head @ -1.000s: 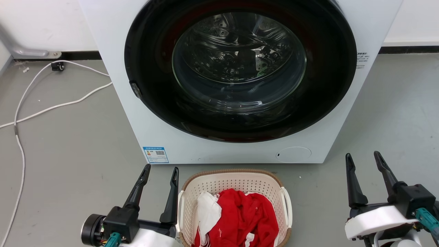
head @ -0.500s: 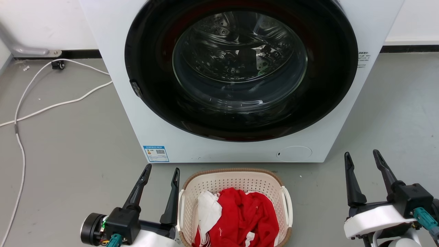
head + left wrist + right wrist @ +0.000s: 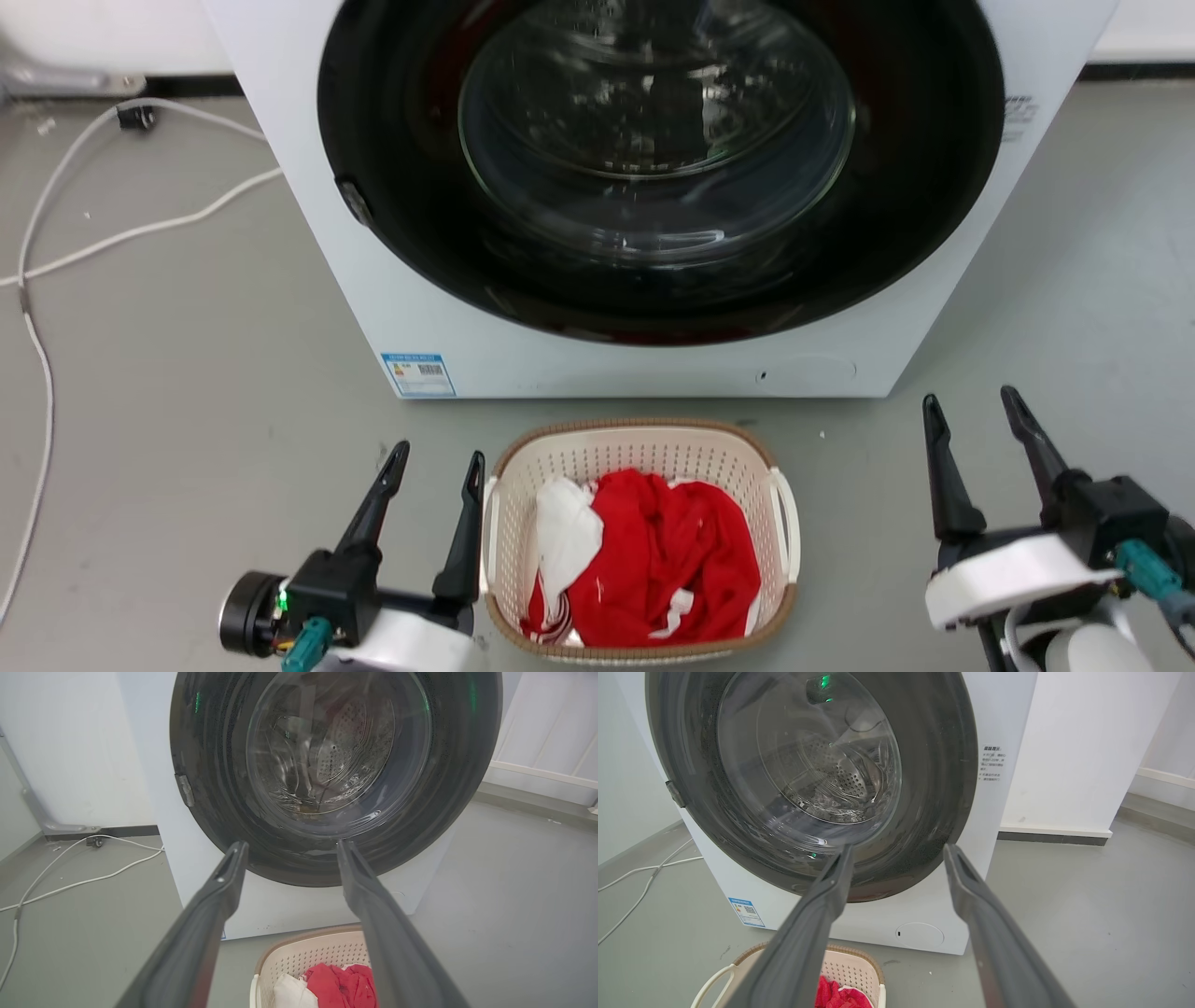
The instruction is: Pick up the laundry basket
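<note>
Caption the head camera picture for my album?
Open left gripper and right gripper flank the laundry basket of clothes before a washing machine.

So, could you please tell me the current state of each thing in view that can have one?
laundry basket: upright on the floor, loaded, not gripped.
red and white clothes: crumpled inside the basket.
washing machine door: shut.
left gripper: open, empty, close beside the basket's left side.
right gripper: open, empty, apart from the basket.
white cable: lying loose on the floor.

The left tool (image 3: 439, 455) and right tool (image 3: 970, 399) have long dark tapered fingers (image 3: 948, 485), black housings (image 3: 1106, 509), white shells (image 3: 1008, 574) (teal connectors (image 3: 1139, 569)).
</note>
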Robot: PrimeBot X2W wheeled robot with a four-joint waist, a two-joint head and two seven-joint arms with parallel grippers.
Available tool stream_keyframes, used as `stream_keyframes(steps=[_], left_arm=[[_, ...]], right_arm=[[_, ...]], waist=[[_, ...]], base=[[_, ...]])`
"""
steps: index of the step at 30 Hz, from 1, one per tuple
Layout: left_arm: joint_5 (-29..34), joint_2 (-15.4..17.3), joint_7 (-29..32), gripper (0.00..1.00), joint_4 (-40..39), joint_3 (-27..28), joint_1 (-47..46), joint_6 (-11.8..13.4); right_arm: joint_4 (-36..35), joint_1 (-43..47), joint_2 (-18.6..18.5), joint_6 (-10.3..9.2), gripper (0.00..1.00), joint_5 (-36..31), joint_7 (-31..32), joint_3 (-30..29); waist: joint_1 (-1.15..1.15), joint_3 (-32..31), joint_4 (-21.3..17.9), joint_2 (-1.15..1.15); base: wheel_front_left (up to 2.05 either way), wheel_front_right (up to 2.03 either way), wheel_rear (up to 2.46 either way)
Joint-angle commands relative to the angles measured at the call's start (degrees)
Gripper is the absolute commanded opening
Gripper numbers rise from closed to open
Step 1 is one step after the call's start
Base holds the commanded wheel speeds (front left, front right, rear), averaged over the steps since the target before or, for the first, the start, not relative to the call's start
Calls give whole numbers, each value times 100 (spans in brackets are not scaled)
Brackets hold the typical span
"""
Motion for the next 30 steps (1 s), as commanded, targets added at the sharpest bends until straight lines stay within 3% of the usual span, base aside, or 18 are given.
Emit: stream_keyframes(steps=[1, 9, 18, 30], left_arm=[[20, -5, -15, 100, 51, 31, -181, -24], [104, 198, -14, 100, 705, 97, -1209, -126], [-14, 609, -14, 100, 1850, -208, -2403, -172], [-690, 1016, 126, 100, 4147, -1148, -4170, -176]], right_arm=[[-14, -181, -8, -2, 100, -16, 18, -13], [151, -914, -6, -2, 100, -166, 184, -100], [749, -1721, -4, -2, 100, -348, 357, -36], [2682, -2989, -4, -2, 100, -217, 751, -91]], waist=[[0, 318, -12, 0], [0, 1618, 17, 0], [0, 2659, 12, 0], [0, 3720, 42, 0]], base=[[0, 0, 0], [0, 0, 0], [0, 0, 0], [0, 0, 0]])
